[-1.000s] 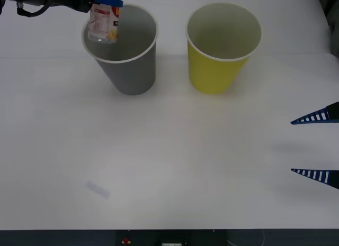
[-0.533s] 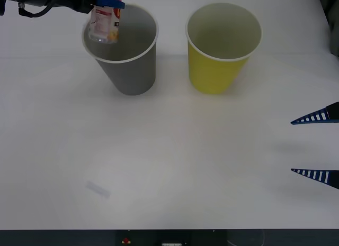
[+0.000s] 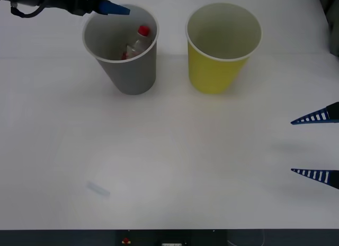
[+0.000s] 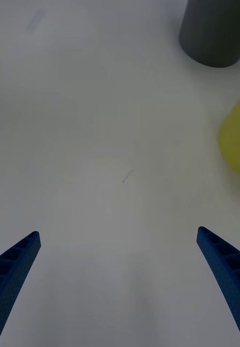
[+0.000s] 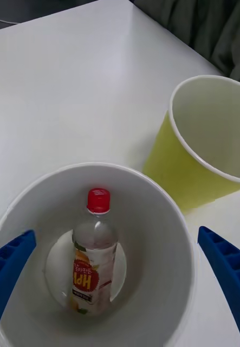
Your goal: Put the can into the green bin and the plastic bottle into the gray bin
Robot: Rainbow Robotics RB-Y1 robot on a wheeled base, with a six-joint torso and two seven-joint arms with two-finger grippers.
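The plastic bottle is seen inside the gray bin, leaning against the inner wall with its red cap uppermost and its base on the bin floor. It is judged to be light and nearly empty, with thin clear walls that would give under a hard squeeze and a smooth label that could slip. If it had to be taken up again, the stiffer neck just under the cap would be the better place to hold, being the part nearest the bin's mouth.

The gray bin itself is judged light and easily tipped, since it tapers to a narrow foot. Directly above its rim the left claw is held spread wide, with nothing between its fingers. Just beside the gray bin, on the side away from the left arm, a yellow bin stands upright. The white counter carries both bins.

Well away from the gray bin, at the counter's right edge, the right claw hangs well above bare counter, fully spread and holding nothing.
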